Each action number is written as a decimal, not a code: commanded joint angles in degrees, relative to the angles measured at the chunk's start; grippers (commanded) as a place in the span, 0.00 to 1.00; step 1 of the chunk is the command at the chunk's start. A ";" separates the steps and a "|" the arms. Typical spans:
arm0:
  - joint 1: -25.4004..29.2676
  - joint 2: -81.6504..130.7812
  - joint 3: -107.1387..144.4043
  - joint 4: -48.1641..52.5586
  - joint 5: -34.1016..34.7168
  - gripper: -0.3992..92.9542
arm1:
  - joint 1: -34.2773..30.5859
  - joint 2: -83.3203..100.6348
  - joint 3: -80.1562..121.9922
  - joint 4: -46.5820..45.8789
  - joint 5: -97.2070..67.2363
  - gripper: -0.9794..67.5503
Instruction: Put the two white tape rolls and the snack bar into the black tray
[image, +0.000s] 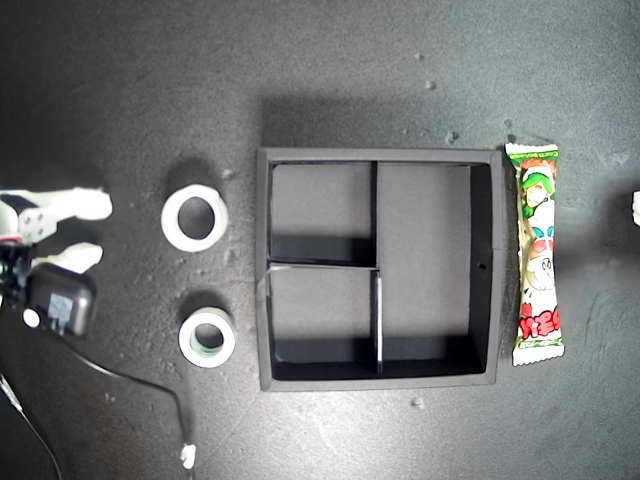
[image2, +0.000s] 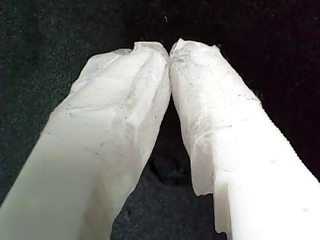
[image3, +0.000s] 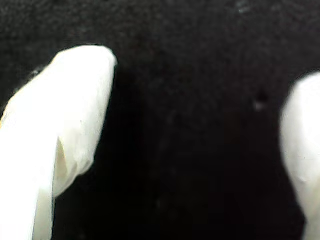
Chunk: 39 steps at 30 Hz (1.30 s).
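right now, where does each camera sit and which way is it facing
Exterior view: overhead, straight down on the black tray, tape rolls, snack bar; an arm's open hand at the exterior view's left edge.
First wrist view: on my first hand, looking along its shut fingers at the mat.
Second wrist view: on my second hand, looking between its open fingers at the mat.
Shared: black mat only.
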 joint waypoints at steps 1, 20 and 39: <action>-0.97 2.81 3.16 -0.62 -2.81 0.42 | -1.49 -0.26 0.62 -3.78 -8.00 0.01; 1.05 2.72 3.16 -20.74 19.60 0.03 | -6.06 -0.26 0.62 -18.54 38.32 0.01; 3.34 -32.61 -17.58 -33.57 34.54 0.21 | -8.00 -0.26 0.62 -32.08 -15.03 0.01</action>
